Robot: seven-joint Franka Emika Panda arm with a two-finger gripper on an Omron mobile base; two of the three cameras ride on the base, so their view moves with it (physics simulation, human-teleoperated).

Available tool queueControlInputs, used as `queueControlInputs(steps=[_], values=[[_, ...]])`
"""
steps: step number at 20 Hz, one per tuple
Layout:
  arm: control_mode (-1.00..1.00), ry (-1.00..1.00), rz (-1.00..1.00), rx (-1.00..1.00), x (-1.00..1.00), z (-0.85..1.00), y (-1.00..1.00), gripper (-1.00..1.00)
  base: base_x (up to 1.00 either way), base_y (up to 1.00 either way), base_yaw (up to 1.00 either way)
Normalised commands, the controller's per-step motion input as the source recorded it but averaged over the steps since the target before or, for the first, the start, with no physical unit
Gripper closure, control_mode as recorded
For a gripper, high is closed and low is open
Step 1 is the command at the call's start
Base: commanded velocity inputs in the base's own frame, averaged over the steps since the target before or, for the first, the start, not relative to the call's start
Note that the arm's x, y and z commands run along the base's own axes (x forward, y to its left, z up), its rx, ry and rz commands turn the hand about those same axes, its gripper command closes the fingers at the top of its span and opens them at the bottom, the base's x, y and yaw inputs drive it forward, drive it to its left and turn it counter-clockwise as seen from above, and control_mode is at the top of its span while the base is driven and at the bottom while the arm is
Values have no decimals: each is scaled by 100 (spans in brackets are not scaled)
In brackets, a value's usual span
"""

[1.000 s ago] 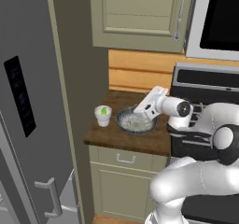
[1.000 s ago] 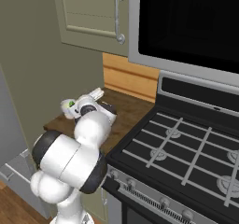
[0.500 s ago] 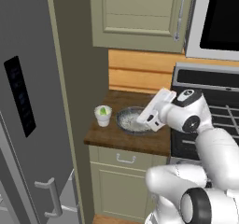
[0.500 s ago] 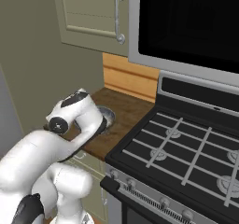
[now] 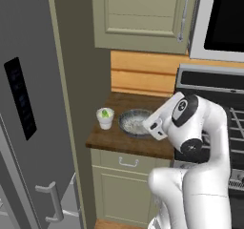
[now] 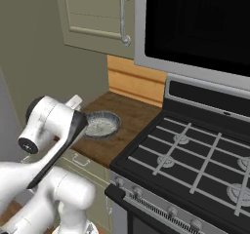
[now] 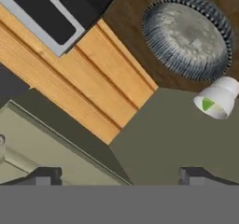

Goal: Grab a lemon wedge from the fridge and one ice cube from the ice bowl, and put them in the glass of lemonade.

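A dark wooden counter (image 5: pixel 125 142) carries the glass of lemonade (image 5: pixel 105 118) just beside the ice bowl (image 5: pixel 135 122)

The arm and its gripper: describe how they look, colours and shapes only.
The arm is glossy white, built of fat rounded segments with dark grey discs and bands at the joints; one round dark cap carries a small pale ring. No cables show. The gripper ends in two small dark grey, blocky finger tips seen in the hand view.
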Motion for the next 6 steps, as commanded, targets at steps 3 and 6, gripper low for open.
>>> queueControlInputs(steps=[3, 6], values=[[-100, 39, 3, 71, -34, 75, -10, -100, 0, 0, 0], [-100, 37, 1, 86, 0, 100, 4, -100, 0, 0, 0]])
